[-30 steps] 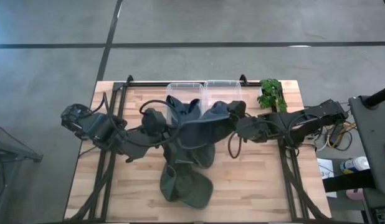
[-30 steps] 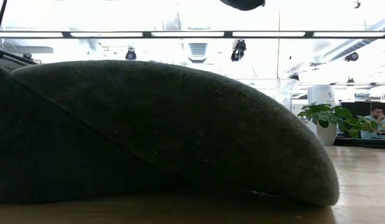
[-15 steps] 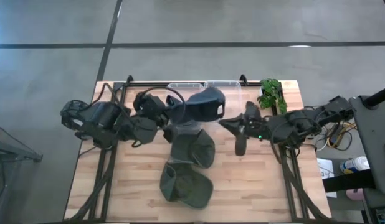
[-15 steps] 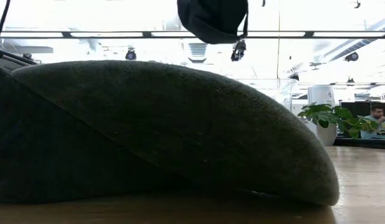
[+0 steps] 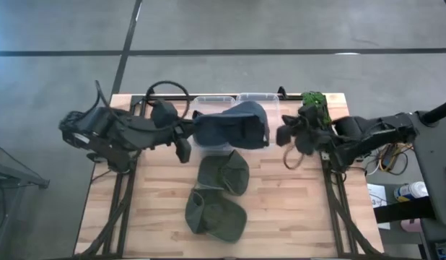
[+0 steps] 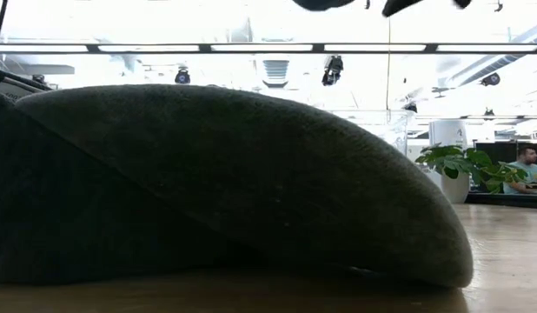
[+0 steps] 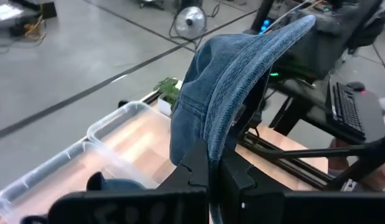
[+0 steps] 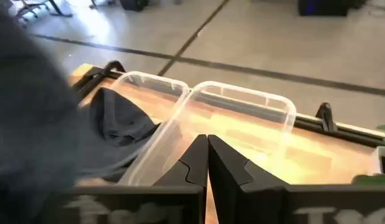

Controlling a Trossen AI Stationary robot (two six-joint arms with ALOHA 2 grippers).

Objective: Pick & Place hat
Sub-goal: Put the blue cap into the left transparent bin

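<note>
A blue denim hat (image 5: 234,126) hangs over the two clear bins (image 5: 208,101) at the table's far edge, with my left gripper (image 5: 194,134) shut on it from the left. It fills the left wrist view as the denim hat (image 7: 230,81). My right gripper (image 5: 279,136) is shut and empty, a little to the right of the hat; its shut fingers (image 8: 199,155) point at the bins. A dark hat (image 8: 118,121) lies in the left bin. Two dark green hats (image 5: 223,173) (image 5: 214,214) lie flat on the table nearer the front. My left gripper pinches the denim hat's brim (image 7: 212,146) between its two fingers. The fingers come roughly level from the table's left side. The hat is lifted clear above the bins, its crown (image 7: 292,31) pointing away from the gripper.
A potted plant (image 5: 314,108) stands at the far right corner, close to my right arm. The nearest green hat (image 6: 234,183) fills most of the low view. Bare wood lies to the left and right of the green hats.
My right gripper has drawn back toward the table's right edge, away from the denim hat. The hat, first spread out low between the two grippers, now hangs from my left gripper alone. It dipped, then rose over the last half second.
</note>
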